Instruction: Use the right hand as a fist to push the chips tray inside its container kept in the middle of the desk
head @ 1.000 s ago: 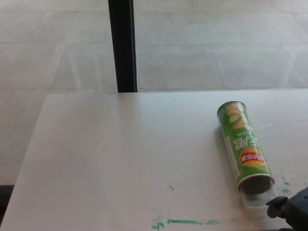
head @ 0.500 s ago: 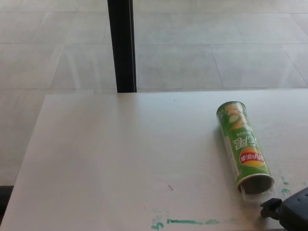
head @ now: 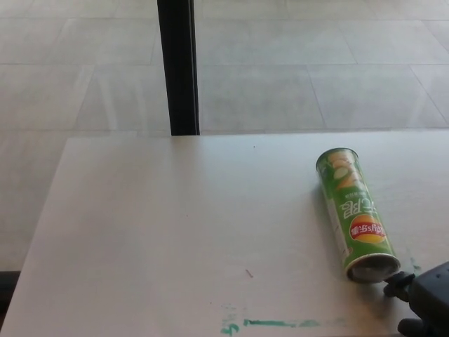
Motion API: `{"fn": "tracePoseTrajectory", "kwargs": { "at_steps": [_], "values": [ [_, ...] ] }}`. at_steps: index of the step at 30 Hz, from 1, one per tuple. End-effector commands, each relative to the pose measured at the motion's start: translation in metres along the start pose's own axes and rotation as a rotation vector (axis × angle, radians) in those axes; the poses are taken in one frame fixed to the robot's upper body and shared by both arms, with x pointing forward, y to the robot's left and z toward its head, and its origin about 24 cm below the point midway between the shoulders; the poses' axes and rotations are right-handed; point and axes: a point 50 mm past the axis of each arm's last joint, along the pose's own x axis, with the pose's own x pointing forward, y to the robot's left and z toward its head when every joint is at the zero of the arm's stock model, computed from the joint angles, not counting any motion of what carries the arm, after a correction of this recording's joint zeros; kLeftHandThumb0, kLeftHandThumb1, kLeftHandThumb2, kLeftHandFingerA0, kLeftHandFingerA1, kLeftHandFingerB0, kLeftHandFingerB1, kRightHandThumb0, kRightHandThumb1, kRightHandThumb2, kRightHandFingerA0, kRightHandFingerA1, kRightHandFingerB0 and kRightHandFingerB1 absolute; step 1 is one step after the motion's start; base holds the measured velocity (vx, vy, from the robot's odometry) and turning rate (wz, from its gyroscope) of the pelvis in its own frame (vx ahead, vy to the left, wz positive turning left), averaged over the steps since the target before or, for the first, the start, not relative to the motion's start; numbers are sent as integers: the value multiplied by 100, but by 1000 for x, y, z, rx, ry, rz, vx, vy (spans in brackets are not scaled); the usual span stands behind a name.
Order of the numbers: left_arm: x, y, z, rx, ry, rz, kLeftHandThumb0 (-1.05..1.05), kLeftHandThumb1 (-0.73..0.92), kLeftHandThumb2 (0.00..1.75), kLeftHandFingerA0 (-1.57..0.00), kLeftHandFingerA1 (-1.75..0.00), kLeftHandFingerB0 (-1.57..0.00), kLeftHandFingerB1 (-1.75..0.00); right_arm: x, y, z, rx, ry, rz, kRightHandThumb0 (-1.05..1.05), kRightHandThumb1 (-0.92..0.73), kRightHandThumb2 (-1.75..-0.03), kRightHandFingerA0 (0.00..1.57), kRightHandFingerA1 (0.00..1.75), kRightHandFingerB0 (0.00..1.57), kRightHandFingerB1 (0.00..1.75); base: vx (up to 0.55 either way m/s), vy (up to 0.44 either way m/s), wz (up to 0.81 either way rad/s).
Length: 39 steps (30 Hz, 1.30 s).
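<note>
A green chips can [head: 354, 212] lies on its side on the right of the white desk [head: 175, 232], its open mouth [head: 373, 267] turned toward me. The clear tray sits almost wholly inside the can; only its end shows at the mouth. My right hand [head: 426, 300] is at the bottom right corner, its black knuckles touching or nearly touching the can's mouth. Only part of the hand shows, so whether it is open or shut is unclear. The left hand does not show.
Green paint marks [head: 280, 324] streak the desk near its front edge. A black post [head: 178, 67] stands behind the desk's far edge, with pale tiled floor [head: 316, 63] beyond.
The clear tray stuck out of the can's mouth a second ago and has slid into the can. My right hand has moved forward to the mouth.
</note>
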Motion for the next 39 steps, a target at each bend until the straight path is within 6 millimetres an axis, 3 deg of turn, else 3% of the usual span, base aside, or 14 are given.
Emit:
{"fn": "tracePoseTrajectory", "kwargs": {
  "at_steps": [1, 3, 13, 14, 16, 17, 19, 20, 21, 22, 25, 26, 32, 39],
  "values": [
    [-1, 2, 1, -5, -29, -5, -56, 33, 169, -39, -112, -27, -93, 7, -2, -8, -4, 30, 11, -73, -86, -66, 91, 145, 58, 49, 0, 0, 0],
    [-1, 2, -1, -5, -18, 10, -36, 62, 139, -37, -86, -19, -73, 13, -5, -11, -60, 47, 28, -76, -90, -67, 86, 155, 55, 50, 0, 0, 0],
    [-3, 6, -1, 5, -30, -6, -45, 59, 143, -29, -86, -1, -68, 34, -10, -11, -74, 68, 28, -77, -79, -73, 77, 157, 56, 90, 0, 0, 0],
    [-3, 5, -1, 4, -28, 4, -64, 30, 168, -39, -112, -23, -91, 36, -11, -12, -60, 67, 28, -76, -78, -72, 77, 156, 57, 93, 0, 0, 0],
    [-3, 5, -1, 0, -24, 2, -43, 61, 142, -30, -85, -8, -70, 39, -11, -8, -56, 67, 38, -74, -86, -68, 76, 141, 58, 79, 0, 0, 0],
    [-2, 4, -2, 1, -19, 9, -59, 32, 167, -38, -108, -24, -89, 38, -9, -6, -56, 55, 33, -73, -86, -69, 78, 143, 58, 75, 0, 0, 0],
    [-2, 5, -2, 18, -24, 10, -38, 63, 141, -39, -88, -15, -72, 37, -7, -4, -37, 46, 37, -74, -86, -69, 78, 144, 57, 73, 0, 0, 0],
    [-3, 4, -3, 17, -21, 8, -57, 32, 168, -41, -110, -26, -90, 34, -5, -4, -17, 39, 48, -73, -85, -68, 80, 140, 56, 65, 0, 0, 0],
    [-3, 4, -3, 8, -22, 0, -38, 63, 142, -35, -87, -14, -72, 30, -1, -4, -21, 36, 70, -73, -85, -67, 87, 138, 52, 50, 0, 0, 0],
    [-3, 4, -3, 4, -23, 0, -58, 31, 169, -38, -111, -28, -94, 29, 0, -4, -23, 38, 82, -73, -84, -67, 85, 133, 51, 43, 0, 0, 0],
    [-3, 4, -4, -24, -17, 2, -39, 62, 142, -35, -87, -10, -70, 20, 4, -5, -1, 34, 133, -71, -82, -65, 90, 110, 67, 51, 0, 0, 0],
    [-2, 4, -5, -24, -13, 6, -54, 33, 169, -36, -108, -19, -86, 11, 7, -7, 17, 19, 182, -69, -81, -65, 88, 93, 68, 50, 0, 0, 0],
    [-3, 4, -6, 3, -13, 18, -38, 61, 140, -41, -89, -17, -72, -22, 0, -17, 125, 9, 236, -71, -83, -65, 84, 97, 64, 48, 10, -1, 3],
    [-2, 4, -5, -22, -12, 15, -58, 29, 169, -40, -114, -22, -91, -49, -23, -35, 212, 14, 152, -73, -84, -66, 82, 88, 62, 48, 6, -1, 1]
  ]
}}
